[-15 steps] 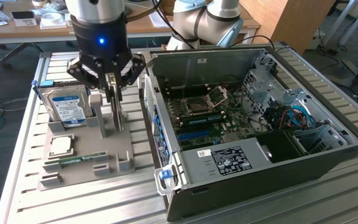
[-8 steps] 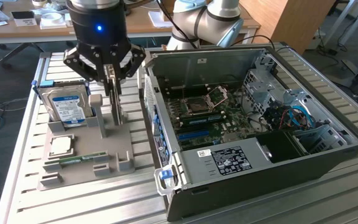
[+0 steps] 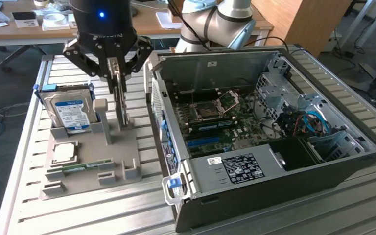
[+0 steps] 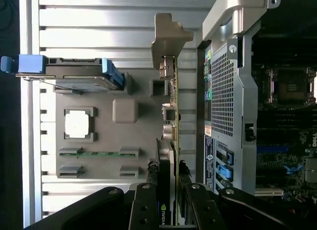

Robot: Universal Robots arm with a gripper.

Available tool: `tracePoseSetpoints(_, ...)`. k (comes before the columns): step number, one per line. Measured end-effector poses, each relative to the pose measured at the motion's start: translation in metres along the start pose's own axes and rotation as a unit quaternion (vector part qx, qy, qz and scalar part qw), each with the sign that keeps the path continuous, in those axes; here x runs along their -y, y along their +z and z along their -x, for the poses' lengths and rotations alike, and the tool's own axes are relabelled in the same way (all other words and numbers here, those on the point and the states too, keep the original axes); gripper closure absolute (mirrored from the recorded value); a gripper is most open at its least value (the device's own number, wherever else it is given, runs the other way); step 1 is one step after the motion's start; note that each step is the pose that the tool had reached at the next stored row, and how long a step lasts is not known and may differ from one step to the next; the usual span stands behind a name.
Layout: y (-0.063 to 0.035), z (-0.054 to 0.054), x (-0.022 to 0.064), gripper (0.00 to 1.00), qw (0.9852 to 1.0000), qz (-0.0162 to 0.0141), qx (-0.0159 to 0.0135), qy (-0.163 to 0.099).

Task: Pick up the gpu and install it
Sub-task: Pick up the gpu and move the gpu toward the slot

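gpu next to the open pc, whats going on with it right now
The robot arm's gripper is down over the gpu, which hangs upright on edge above the grey parts holder beside the open computer case. Its fingers sit against both faces of the card near its top edge, so it looks gripped, with the card's lower edge clear of the holder. The hard drive stands in the holder. The gpu is not yet in the case.

Daylight fills the room, and it is bright. The metal table (image 3: 25, 147) shines, with sunny patches at the far right. In the wrist view its slats (image 4: 119, 17) glare almost white. The inside of the computer case (image 3: 207, 73) is dark and shadowy. A small blue light (image 3: 101, 13) glows.
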State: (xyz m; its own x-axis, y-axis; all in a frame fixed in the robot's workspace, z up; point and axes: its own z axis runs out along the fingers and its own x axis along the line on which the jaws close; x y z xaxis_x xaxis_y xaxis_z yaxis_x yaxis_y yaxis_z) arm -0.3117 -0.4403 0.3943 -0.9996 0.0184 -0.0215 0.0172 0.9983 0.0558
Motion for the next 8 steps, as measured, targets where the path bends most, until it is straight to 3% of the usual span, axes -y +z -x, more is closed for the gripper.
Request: tracePoseSetpoints(8,-0.0118,0.0,-0.0007,0.74,1.0,-0.0004,0.0,0.0)
